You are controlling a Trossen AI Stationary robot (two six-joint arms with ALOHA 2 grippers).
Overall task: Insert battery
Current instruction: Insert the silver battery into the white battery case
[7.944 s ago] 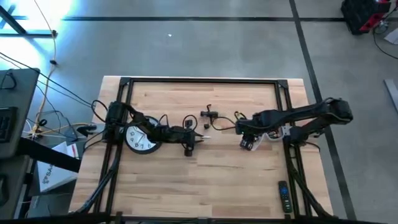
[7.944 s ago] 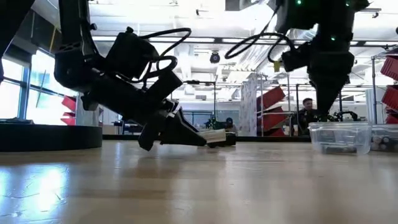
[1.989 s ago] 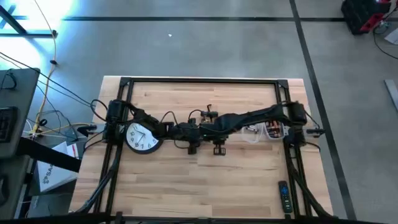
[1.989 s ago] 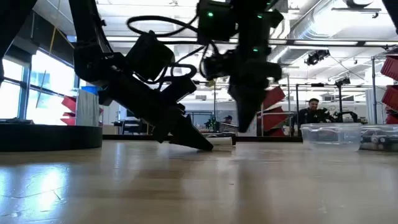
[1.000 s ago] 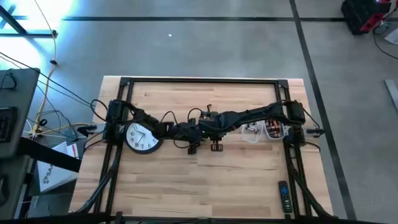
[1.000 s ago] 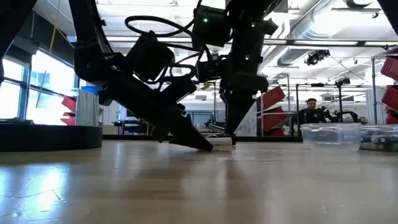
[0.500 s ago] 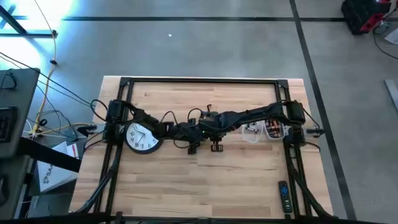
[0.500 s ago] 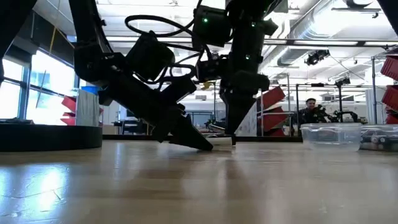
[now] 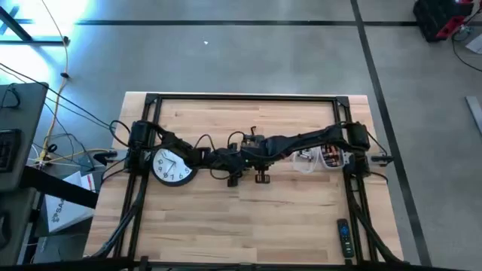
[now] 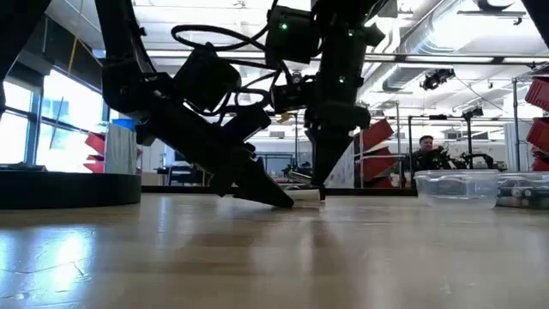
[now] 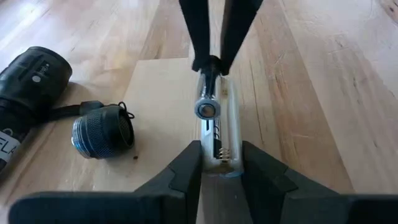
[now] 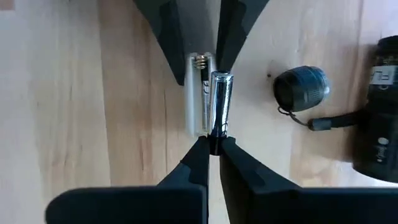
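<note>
Battery (image 12: pixel 220 99) is not seated yet: my right gripper (image 12: pixel 211 147) pinches it, my left gripper (image 11: pixel 220 163) clamps the holder (image 11: pixel 219 134)'s six-o'clock end.

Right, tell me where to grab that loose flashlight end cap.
Grip the end cap across its round, ribbed sides, coming straight down from above. It lies beside the flashlight body, tethered by a lanyard, clear of the battery holder held by the left tool.
</note>
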